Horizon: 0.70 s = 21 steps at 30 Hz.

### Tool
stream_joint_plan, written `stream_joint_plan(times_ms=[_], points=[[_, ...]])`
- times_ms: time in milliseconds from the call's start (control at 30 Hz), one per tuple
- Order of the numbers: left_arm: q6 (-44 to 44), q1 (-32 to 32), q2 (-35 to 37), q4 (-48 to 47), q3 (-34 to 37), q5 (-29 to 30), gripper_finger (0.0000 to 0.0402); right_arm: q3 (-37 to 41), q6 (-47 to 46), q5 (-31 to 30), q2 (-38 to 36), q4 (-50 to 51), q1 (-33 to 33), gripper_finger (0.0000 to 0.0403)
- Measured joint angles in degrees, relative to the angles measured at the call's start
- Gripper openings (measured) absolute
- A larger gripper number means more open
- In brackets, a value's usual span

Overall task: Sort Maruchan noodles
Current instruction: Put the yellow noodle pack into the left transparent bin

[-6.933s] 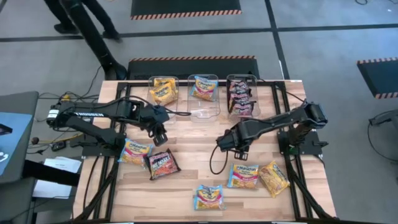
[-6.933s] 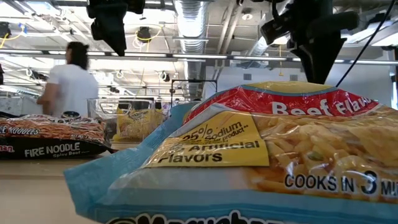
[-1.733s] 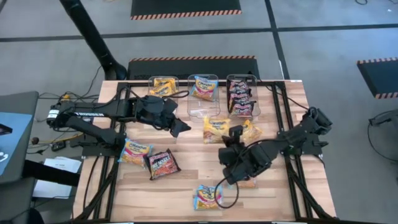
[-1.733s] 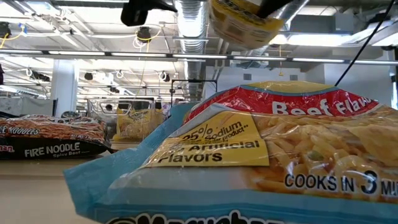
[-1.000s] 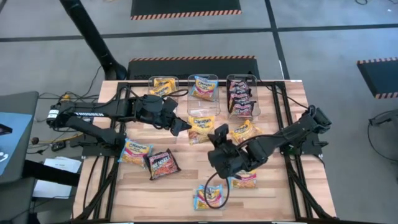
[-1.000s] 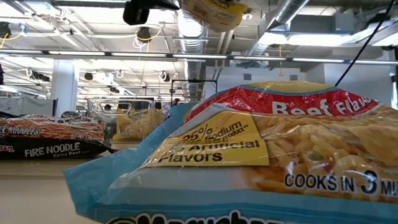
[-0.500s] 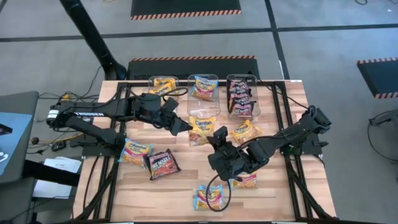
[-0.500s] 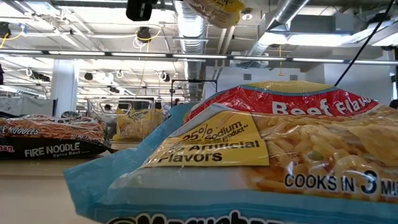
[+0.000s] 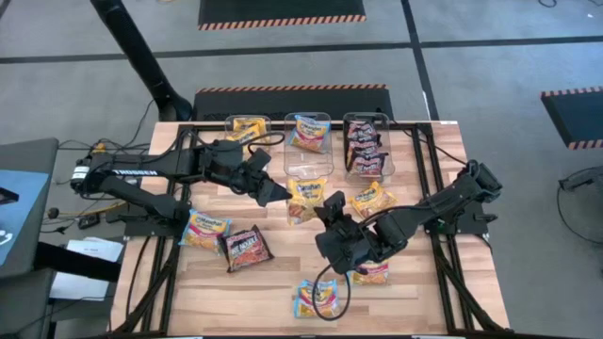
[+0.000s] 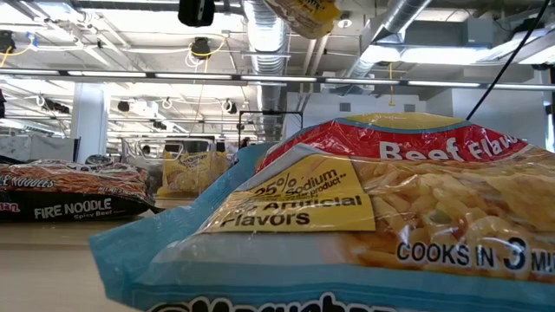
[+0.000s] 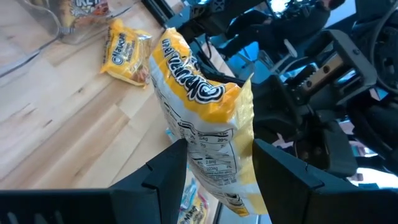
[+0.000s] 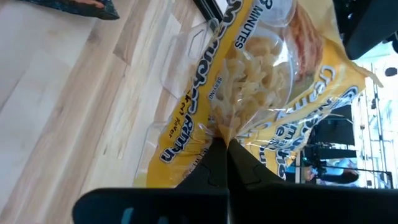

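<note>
Mid-air handover above the desk: the right claw pinches a yellow-orange noodle packet by one edge while the spread left claw straddles it, and should close squarely before the right one lets go.

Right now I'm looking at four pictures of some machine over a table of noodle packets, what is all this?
It is a robot with two dark arms, each ending in a two-finger tool. One camera looks down from above, one sits at table height, and one rides on each wrist. The right tool is shut on a yellow packet, holding it up in mid-air. The left tool is open, its fingers on either side of that packet, as for a handover. At the table's far edge stand three clear bins with sorted packets. More packets lie loose on the wooden table, among them a black-red packet.
</note>
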<state>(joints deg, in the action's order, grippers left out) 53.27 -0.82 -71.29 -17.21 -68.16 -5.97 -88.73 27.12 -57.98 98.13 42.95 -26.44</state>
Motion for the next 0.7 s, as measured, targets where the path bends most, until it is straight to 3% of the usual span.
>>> stream_joint_plan(times_ms=[700], points=[[-2.92,-0.11,-0.04,-0.1,0.0,1.82,0.0169,0.0,8.76,-0.19,0.02,-5.52,0.35,0.0003]])
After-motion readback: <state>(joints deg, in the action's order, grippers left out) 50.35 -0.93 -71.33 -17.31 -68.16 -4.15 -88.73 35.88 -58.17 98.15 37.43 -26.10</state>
